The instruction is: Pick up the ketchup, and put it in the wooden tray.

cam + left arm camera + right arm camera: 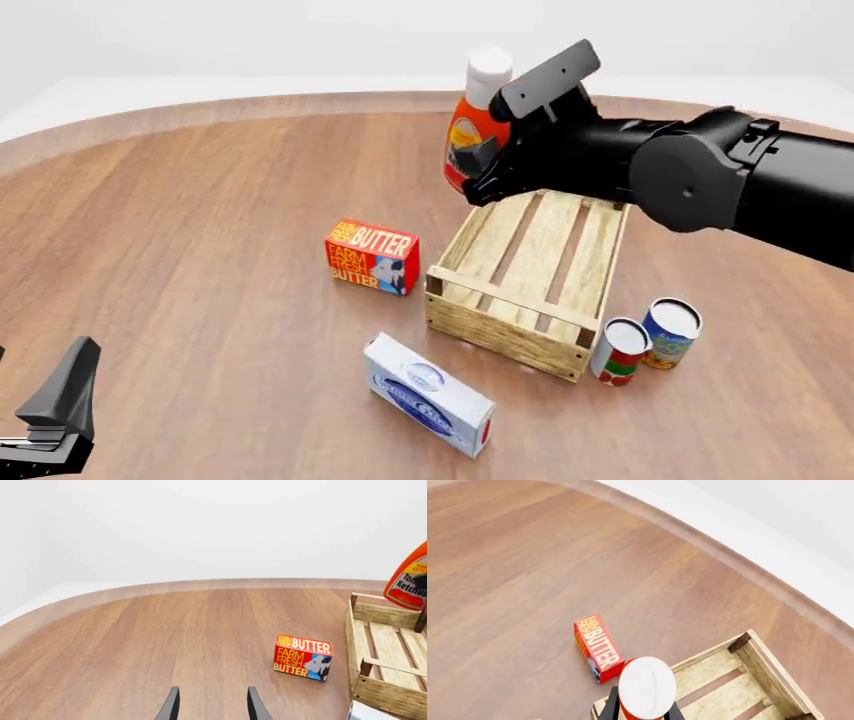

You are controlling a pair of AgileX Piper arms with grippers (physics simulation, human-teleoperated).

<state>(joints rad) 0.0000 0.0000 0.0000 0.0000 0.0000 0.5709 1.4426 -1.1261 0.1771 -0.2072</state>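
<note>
Up above the far end of the wooden tray [534, 270], the ketchup [477, 125], held upright off the table [200, 200] in the right gripper [483, 165]; fingers [612, 707] clamped on either side of the bottle's body, below the white cap. From the right wrist view, cap [647, 686] directly ahead, with the tray's slats [720, 690] and a dark corner post [739, 642] beneath and beyond it. Bottle's bottom edge clear of the tray's rim, near the far left corner; whether it hangs fully over the inside cannot be told.

Low at the near left edge of the front view, the left gripper [54, 420], well apart from everything else. In its own wrist view, two dark fingertips [172, 705] parted with bare wood between them, gripping nothing.

On the table just left of the tray, a red-orange butter box [372, 256] standing on its long edge, lettering facing the camera. In front of the tray's near left corner, a white and blue box [429, 394] lying flat, angled across the wood grain. Beside the tray's near right corner, two cans standing upright and close together: a red-and-white can [619, 352] next to the tray, then a blue can [670, 334] with a yellow and green label on its outer side.

Tray resting flat, set at an angle, nothing inside.
</note>
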